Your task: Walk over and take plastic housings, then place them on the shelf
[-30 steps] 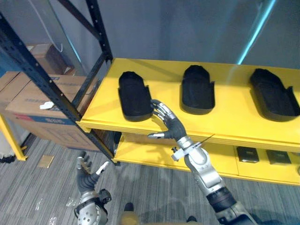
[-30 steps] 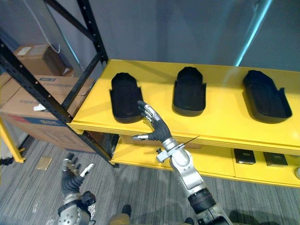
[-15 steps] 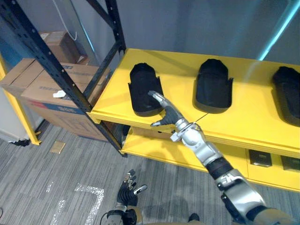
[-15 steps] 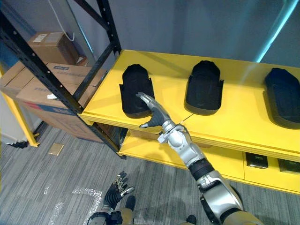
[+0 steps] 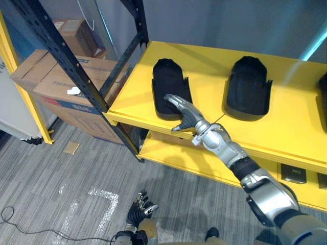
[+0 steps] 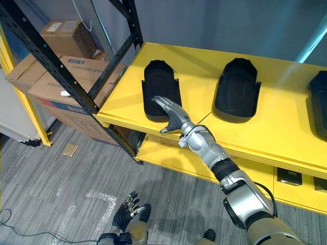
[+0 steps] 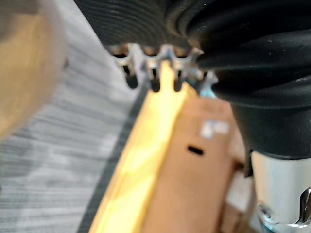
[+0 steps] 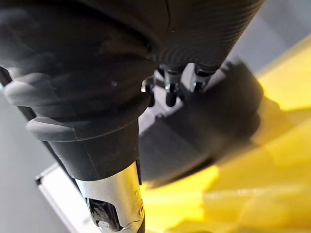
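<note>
Yellow shelf above grey floor | left housing and middle housing lie on it, apart | right hand flat, fingers straight, over left housing's near end | left hand low, fingers relaxed

The right hand covers part of the left housing's near end at the shelf's front edge. The rightmost housing is cut off by the picture's edge. Dark items on the lower shelf are too small to tell.
</note>
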Controlling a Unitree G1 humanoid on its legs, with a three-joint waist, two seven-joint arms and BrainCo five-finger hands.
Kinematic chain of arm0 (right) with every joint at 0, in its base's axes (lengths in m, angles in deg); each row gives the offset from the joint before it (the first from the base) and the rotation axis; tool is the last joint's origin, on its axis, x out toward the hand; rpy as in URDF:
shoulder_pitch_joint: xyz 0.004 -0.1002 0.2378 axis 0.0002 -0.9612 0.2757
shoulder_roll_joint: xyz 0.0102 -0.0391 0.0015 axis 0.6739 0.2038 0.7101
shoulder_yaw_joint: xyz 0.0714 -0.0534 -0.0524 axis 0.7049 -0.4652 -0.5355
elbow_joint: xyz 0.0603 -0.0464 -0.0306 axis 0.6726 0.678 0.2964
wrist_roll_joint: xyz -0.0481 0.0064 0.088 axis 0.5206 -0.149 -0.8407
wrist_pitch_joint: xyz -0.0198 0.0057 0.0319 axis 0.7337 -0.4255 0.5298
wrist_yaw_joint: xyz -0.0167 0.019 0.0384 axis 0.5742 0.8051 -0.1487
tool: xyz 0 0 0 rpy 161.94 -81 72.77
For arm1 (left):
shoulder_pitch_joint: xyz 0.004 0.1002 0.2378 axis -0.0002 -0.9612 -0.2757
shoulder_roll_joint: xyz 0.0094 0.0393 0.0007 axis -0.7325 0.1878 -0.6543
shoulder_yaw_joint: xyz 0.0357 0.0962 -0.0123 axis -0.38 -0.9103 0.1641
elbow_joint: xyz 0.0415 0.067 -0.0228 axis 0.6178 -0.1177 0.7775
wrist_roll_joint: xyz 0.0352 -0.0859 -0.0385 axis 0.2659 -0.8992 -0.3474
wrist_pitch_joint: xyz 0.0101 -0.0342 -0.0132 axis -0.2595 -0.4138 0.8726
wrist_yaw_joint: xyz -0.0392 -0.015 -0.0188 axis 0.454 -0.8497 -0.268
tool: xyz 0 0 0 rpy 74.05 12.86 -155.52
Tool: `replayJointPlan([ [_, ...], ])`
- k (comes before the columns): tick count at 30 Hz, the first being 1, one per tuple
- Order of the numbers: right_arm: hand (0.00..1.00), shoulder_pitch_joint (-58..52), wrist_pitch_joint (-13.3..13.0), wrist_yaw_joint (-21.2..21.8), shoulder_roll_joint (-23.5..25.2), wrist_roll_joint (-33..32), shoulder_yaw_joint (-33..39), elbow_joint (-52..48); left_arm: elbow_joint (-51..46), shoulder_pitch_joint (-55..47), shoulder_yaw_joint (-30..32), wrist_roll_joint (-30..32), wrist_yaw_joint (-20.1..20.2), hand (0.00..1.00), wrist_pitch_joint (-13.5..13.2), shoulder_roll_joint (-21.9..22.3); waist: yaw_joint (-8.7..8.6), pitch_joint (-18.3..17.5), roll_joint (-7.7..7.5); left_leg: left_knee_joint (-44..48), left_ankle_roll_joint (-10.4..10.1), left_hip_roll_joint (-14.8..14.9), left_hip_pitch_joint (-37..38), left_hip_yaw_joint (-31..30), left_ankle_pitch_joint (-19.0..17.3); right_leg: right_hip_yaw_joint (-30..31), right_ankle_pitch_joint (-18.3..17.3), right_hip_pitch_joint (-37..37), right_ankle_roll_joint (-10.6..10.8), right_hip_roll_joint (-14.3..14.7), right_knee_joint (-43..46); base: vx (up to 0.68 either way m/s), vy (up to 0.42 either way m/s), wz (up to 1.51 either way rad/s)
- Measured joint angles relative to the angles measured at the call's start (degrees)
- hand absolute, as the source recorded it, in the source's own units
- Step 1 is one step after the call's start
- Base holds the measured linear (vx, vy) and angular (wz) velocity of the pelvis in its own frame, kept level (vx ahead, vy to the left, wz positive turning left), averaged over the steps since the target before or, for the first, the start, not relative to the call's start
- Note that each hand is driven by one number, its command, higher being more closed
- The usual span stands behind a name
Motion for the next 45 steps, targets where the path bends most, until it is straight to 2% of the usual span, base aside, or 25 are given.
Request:
replayJointPlan([
  [3, 0.0, 2.3, -1.3, 0.0, -0.2, 0.0, -1.9, 1.1, 0.1, 0.0, 0.0, 0.0, 0.0, 0.0, 0.1, 0.0, 0.14, 0.1, -0.1, -0.7, 0.1, -0.2, 0.3, 0.0, 0.5, -0.1, 0.0, -0.1, 0.0, -0.3, 0.1, 0.0, 0.0, 0.03],
  [8, 0.0, 5.1, -0.7, 3.0, -0.2, -0.1, -2.5, 2.8, 0.0, 0.6, -0.7, 0.0, -0.1, 0.0, 0.3, 0.0, 1.28, 1.1, -0.14, -0.6, 0.1, -0.6, 0.3, -0.1, 0.5, -0.3, -0.1, -0.1, 0.2, -0.7, 0.4, 0.0, 0.001, 0.01],
  [12, 0.0, 7.2, 2.8, 4.3, -0.1, -0.8, -4.5, 4.3, 0.0, 0.9, -1.0, 0.0, -0.2, 0.0, 0.4, -0.2, 1.42, 1.3, -0.21, -0.7, 0.3, -1.0, 0.3, -0.4, 0.6, -0.4, -0.5, -0.1, 0.5, -1.2, 1.0, 0.0, 0.003, 0.05],
  [15, 0.0, 8.6, 5.5, 5.8, 0.0, -3.6, -4.4, 6.1, 0.0, 1.0, -1.1, -0.1, -0.2, 0.0, 0.5, -0.2, 1.52, 1.4, -0.28, -0.7, 0.2, -1.0, 0.3, -0.8, 0.6, -0.6, -0.8, -0.2, 0.4, -1.2, 1.5, 0.0, -0.009, 0.04],
  [16, 1.0, 8.9, 6.0, 6.5, 0.0, -4.5, -4.3, 6.2, 0.0, 1.0, -1.1, -0.1, -0.3, 0.0, 0.5, -0.2, 1.57, 1.4, -0.27, -0.7, 0.2, -1.0, 0.2, -0.8, 0.7, -0.6, -1.1, -0.4, 0.4, -1.2, 2.0, 0.0, 0.0, 0.0],
  [18, 1.0, 9.7, 7.0, 7.7, 0.2, -4.6, -4.3, 6.2, 0.0, 1.1, -1.2, -0.6, -0.5, 0.0, 0.5, -0.3, 1.58, 1.4, -0.27, -0.7, 0.1, -0.8, 0.0, -0.8, 0.8, -0.5, -1.3, -0.9, 0.3, -1.2, 2.6, 0.0, 0.0, 0.0],
  [23, 1.0, 14.0, 10.1, 8.2, 0.2, -5.7, -3.8, 7.8, -0.9, 2.3, -1.5, -2.2, -1.6, 0.0, 1.4, -0.2, 1.61, 4.1, -0.09, -0.7, 0.0, -0.7, 0.2, -1.1, 1.1, -0.5, -2.0, -1.4, 0.2, -1.4, 4.3, -0.02, -0.003, 0.01],
  [32, 1.0, 15.3, 11.1, 9.0, 0.3, -6.8, -3.2, 8.9, -1.3, 2.4, -1.8, -3.3, -2.7, 0.0, 1.7, -0.2, 1.76, 4.4, 0.08, -0.7, 0.0, -1.1, -0.8, -1.3, 1.5, -0.5, -2.8, -3.0, 0.2, -2.1, 6.3, 0.0, -0.002, 0.02],
  [36, 1.0, 17.1, 11.7, 9.1, 0.3, -6.8, -3.2, 10.4, -2.5, 2.4, -2.2, -4.2, -3.2, 0.0, 2.1, 0.1, 1.76, 5.6, 0.45, -0.6, -0.1, -1.0, -1.1, -1.4, 1.7, -0.4, -3.1, -3.7, 0.1, -2.1, 7.1, 0.0, 0.0, 0.0],
  [45, 1.0, 18.9, 10.7, 10.1, 0.0, -6.7, -3.4, 10.9, -3.0, 2.4, -2.4, -4.5, -3.6, 0.0, 2.5, 0.2, 1.77, 6.0, 0.77, -0.6, -0.4, -1.0, -1.7, -1.4, 2.0, -0.3, -3.3, -4.6, -0.1, -2.3, 7.8, 0.0, 0.0, 0.0],
])
